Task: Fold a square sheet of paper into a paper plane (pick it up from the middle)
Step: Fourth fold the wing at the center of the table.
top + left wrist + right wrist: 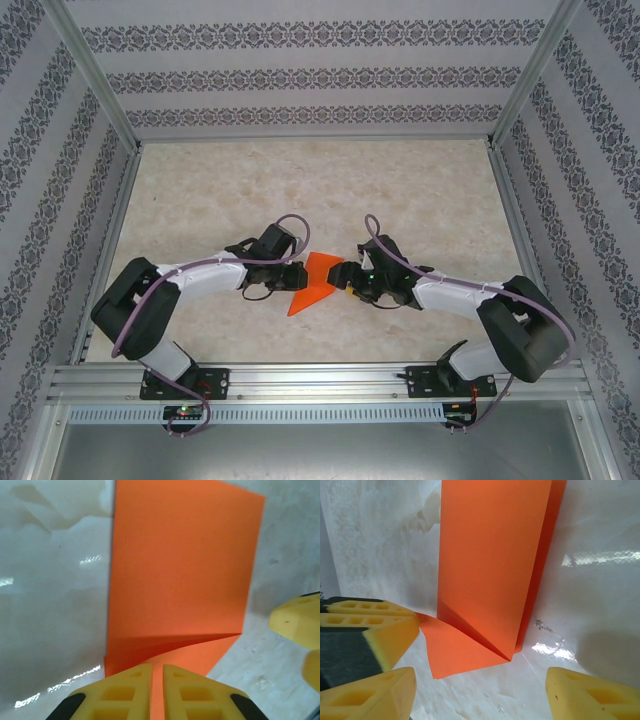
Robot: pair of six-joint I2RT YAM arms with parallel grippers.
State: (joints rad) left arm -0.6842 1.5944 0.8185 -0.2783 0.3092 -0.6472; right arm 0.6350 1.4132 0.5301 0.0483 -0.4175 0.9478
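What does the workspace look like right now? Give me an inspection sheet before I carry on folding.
Surface: pale marbled table top, glossy.
Job's things: orange sheet, partly folded with a flap creased over, between the two grippers; not a plane yet.
Clutter: nothing seen.
Grippers: left gripper nearly shut, still closing at the sheet's flap; right gripper open, its fingers either side of the sheet's corner.
Cables: purple cables loop over each wrist and run along the arms.
Surroundings: patterned walls; aluminium frame.

Folded orange paper (490, 565), right tool (480, 690) spread wide below
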